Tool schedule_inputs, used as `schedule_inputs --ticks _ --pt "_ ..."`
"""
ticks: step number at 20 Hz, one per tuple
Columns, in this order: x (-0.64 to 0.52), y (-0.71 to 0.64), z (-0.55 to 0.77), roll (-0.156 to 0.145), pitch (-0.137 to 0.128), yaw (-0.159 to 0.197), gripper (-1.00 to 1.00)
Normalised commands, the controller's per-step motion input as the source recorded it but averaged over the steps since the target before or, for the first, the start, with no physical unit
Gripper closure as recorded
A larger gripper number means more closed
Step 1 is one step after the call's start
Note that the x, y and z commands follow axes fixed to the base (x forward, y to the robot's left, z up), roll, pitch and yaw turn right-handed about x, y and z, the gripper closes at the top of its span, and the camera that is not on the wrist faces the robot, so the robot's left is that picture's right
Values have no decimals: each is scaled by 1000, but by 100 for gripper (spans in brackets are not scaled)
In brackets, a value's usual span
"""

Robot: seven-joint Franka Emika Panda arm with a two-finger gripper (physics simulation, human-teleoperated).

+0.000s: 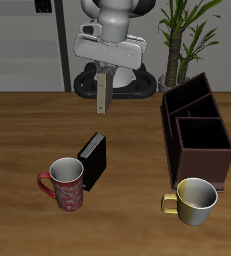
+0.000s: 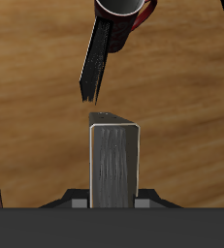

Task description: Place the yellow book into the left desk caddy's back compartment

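My gripper [image 1: 102,72] is shut on the yellow book [image 1: 103,90], a thin greyish-tan book that hangs upright from the fingers, high above the table and near its back. In the wrist view the book [image 2: 113,165] stands straight out from between the fingers [image 2: 77,202]. The left desk caddy [image 1: 199,132] is a dark reddish-brown organizer standing well to the side of the gripper. Its back compartment [image 1: 187,98], with the tall slanted walls, is the section farthest from the table's front edge and looks empty.
A black book [image 1: 93,160] stands on edge on the table below the gripper, also in the wrist view [image 2: 96,60]. A red mug [image 1: 65,184] stands beside it near the front edge. A yellow mug [image 1: 194,198] stands in front of the caddy. A plant [image 1: 187,35] stands behind the table.
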Motion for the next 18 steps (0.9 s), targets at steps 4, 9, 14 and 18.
schedule_inputs --ticks 4,9,14,18 --pt "-101 209 98 -8 -14 23 100" --pt "-152 377 90 -18 -15 15 100" --pt "-72 538 37 14 -31 25 100" --pt "90 422 36 66 22 23 100"
